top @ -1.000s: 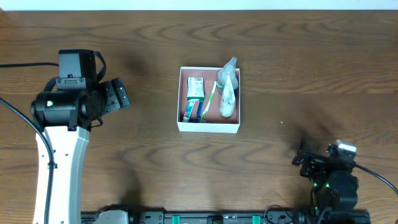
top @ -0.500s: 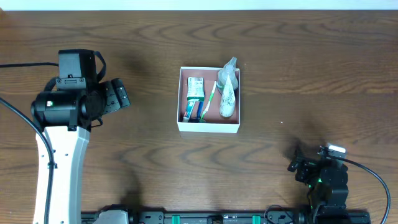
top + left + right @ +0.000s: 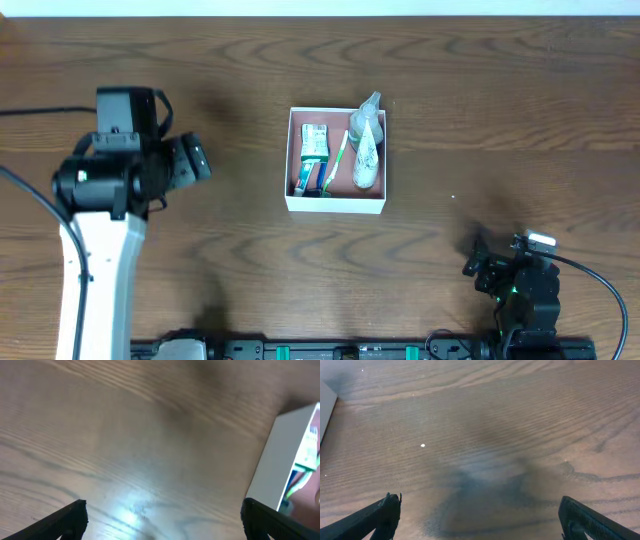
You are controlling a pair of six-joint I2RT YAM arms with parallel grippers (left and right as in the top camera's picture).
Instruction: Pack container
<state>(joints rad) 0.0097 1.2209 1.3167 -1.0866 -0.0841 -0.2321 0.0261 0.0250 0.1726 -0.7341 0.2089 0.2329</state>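
the left gripper hangs over the bare wooden table with its jaws spread wide and nothing between them. in the left wrist view its two dark fingertips sit at the bottom corners, with only wood grain between. the container rests flat on the table to the right of this gripper, well apart from it. from the wrist, its white outer wall shows off to the right, beyond the right-hand fingertip, with a strip of green and blue contents visible past the rim.

the right gripper is likewise wide apart and empty. each tip lies at a bottom corner of the right wrist view, with a dark shadow on the wood between. for this gripper the container lies far ahead and to the left, and only a sliver of white wall shows at the upper left edge of its view. a small pale speck lies on the wood ahead of it, left of centre, between gripper and container.

inside the container, on the side nearer the left gripper, a green-and-white packet lies flat, with a small blue item just beside it, too small to name. a toothbrush lies slanted through the middle. on the side farther from the left gripper a clear plastic pouch holds something white and green, its top poking over the rim. neither gripper touches the container.
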